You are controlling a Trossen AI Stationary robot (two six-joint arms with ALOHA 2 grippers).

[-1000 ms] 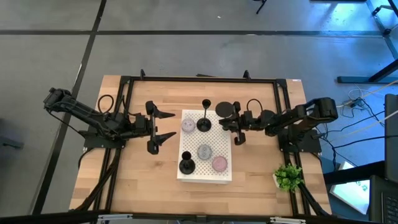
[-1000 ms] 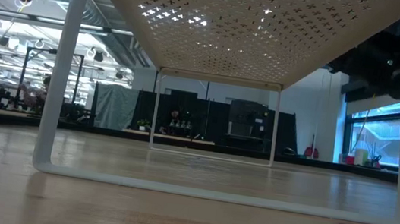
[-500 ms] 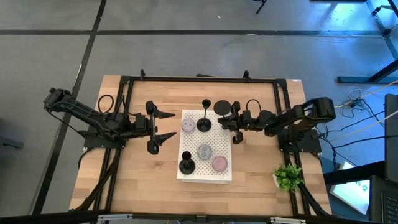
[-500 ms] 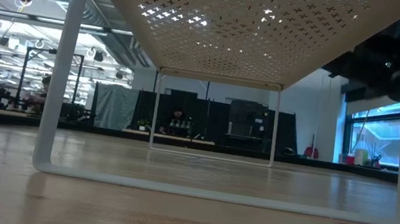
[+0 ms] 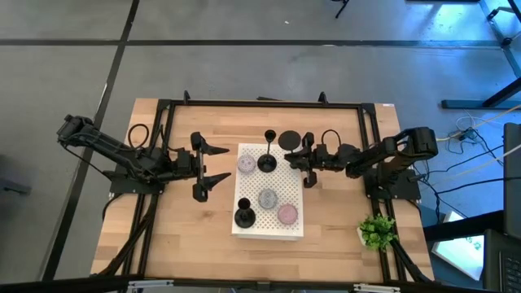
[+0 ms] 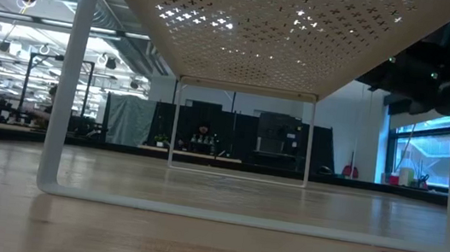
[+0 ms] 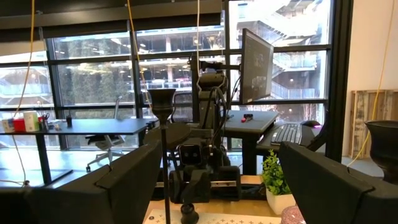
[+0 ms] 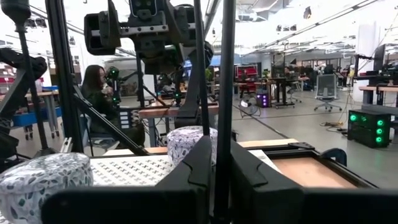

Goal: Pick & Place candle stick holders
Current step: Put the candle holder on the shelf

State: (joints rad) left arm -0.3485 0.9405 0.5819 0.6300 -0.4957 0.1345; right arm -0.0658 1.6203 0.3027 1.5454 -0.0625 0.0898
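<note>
Two black candle stick holders stand by their round bases on the white perforated stand (image 5: 277, 175), one at its far edge (image 5: 267, 160) and one at its near left (image 5: 244, 216). A third holder (image 5: 289, 140) is in my right gripper (image 5: 298, 161), which is shut on it over the stand, just inside its far right corner, fingers level and pointing at the stand. My left gripper (image 5: 218, 165) hovers open just left of the stand and touches nothing. My right gripper pinches the thin stem (image 8: 224, 118) of the third holder between its two fingers. They come level from the table's right and lie across the stem, which passes upright between them. The holder is lifted clear, its round base (image 5: 289, 140) showing just beyond the fingers on the far side.
Three round candles sit on the stand: lavender (image 5: 246, 163), grey (image 5: 268, 198) and pink (image 5: 286, 214). A small green plant (image 5: 376, 232) stands at the table's near right. A black frame (image 5: 260, 103) runs around the table top.
My right gripper has tipped slightly, still shut on the stem. The held holder's round base has shifted a little toward the stand's far edge.
</note>
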